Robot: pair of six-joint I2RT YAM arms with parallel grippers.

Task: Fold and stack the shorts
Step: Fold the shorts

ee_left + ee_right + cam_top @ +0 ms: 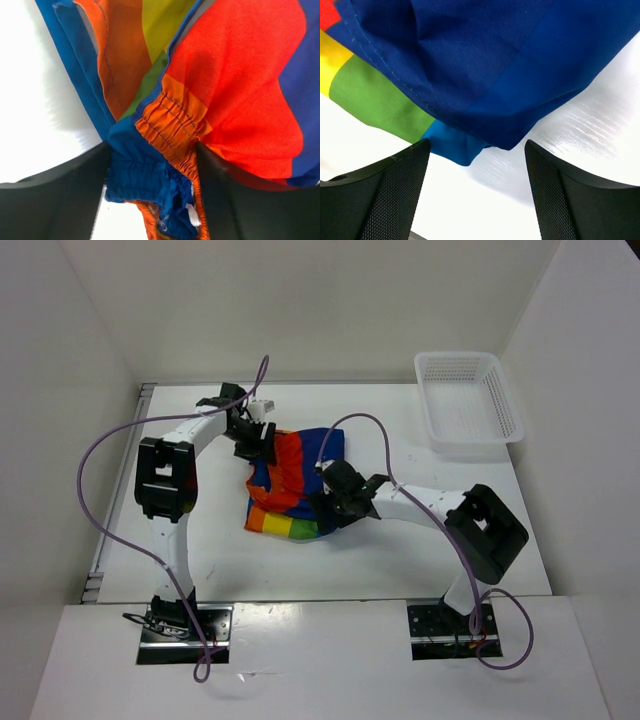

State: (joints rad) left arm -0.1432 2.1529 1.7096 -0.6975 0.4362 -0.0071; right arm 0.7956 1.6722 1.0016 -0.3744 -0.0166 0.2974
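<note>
The rainbow-striped shorts [290, 480] lie bunched in the middle of the white table. My left gripper [260, 440] is at their far left edge. In the left wrist view it [152, 200] is open around the gathered blue and orange elastic waistband [165, 150]. My right gripper [330, 505] is at the shorts' near right side. In the right wrist view it [477, 190] is open, its mesh-textured fingers [395, 195] wide apart. A blue corner of the shorts [455, 147] lies just ahead of the fingertips on the table, not gripped.
A white plastic mesh basket [470, 443] stands at the back right of the table. White walls close in the table on three sides. Purple cables loop over both arms, one across the shorts' right part [375, 425].
</note>
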